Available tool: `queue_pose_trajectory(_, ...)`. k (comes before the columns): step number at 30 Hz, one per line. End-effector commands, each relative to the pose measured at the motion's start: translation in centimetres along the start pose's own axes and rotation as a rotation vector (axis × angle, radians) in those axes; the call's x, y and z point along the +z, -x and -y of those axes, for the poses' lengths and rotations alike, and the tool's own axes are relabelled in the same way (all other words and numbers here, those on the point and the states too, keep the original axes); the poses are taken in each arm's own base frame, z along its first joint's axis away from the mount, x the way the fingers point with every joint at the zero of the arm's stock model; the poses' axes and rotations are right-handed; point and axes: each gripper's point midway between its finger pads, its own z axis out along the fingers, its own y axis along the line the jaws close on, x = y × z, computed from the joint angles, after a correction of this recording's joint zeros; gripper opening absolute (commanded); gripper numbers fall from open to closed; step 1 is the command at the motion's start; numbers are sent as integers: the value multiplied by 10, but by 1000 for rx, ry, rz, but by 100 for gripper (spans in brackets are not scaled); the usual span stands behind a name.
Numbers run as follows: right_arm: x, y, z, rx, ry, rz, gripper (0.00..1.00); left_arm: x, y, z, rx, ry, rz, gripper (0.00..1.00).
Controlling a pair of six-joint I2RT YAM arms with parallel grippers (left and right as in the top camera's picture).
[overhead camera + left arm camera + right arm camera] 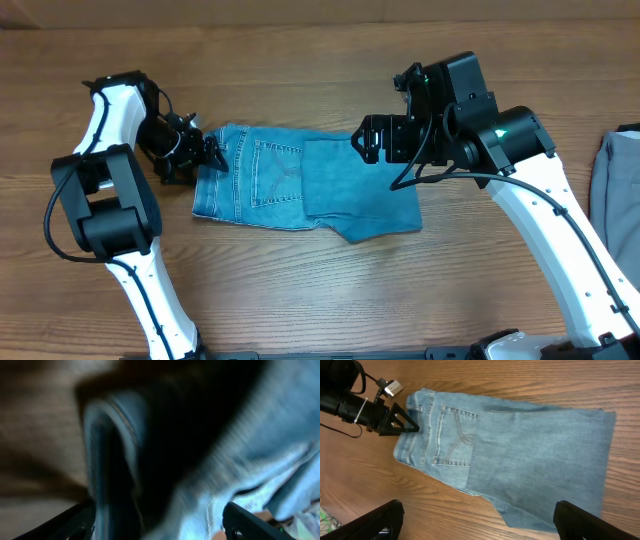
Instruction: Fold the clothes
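Left pincer (210,155) spread around waistband (410,447) of light blue denim jeans (300,185), I reckon for fold grab; right pincer (366,140) released, hovering.

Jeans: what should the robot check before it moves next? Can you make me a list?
1. Jeans lie flat on the table, one layer folded over: ok.
2. Left hand is at the waistband, with denim between its spread fingers: ok.
3. Left hand has a firm hold on the denim: not yet, its fingers are still spread.
4. Right hand is open and empty above the jeans: ok.
5. Grey garment lies apart from the jeans, at the table's edge: ok.
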Motion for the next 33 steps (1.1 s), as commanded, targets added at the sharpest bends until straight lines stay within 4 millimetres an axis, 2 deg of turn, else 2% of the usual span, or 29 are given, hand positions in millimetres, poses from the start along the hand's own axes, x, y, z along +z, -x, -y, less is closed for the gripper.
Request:
queue_pose_trajectory(1,-13,8,0,-14,-18,51,100,9,0,-3,-27,11,-7,75)
queue_pose_trajectory(4,-13,9,0,-15,-17,55,100,15,0,4,-7,8,-14,41)
queue_pose_trajectory(9,-13,9,2,-15,-27,59,100,33,3,34,52,-64,-9,4)
queue_pose_trajectory(13,-13,8,2,-13,-30,52,100,36,-4,42,72,-41,-36,4)
queue_pose_trajectory(15,-13,6,3,-10,-33,45,100,29,-8,32,24,28,-51,4)
queue_pose_trajectory(18,-13,5,6,-7,-49,41,100,-1,-14,14,-71,127,-54,4)
queue_pose_trajectory(20,-13,4,7,-6,-55,38,100,-29,-18,4,-126,181,-40,4)
queue_pose_trajectory(23,-13,3,8,-5,-59,38,100,-83,-24,-6,-193,252,22,4)
queue_pose_trajectory(25,-13,4,8,-5,-59,39,100,-120,-23,-4,-201,277,98,4)
queue_pose_trajectory(27,-13,4,8,-5,-59,39,100,-153,-19,9,-174,261,218,4)
queue_pose_trajectory(30,-13,4,8,-5,-59,38,100,-198,-22,41,-105,247,382,4)
queue_pose_trajectory(33,-13,4,8,-5,-59,38,100,-224,-30,75,-24,247,486,4)
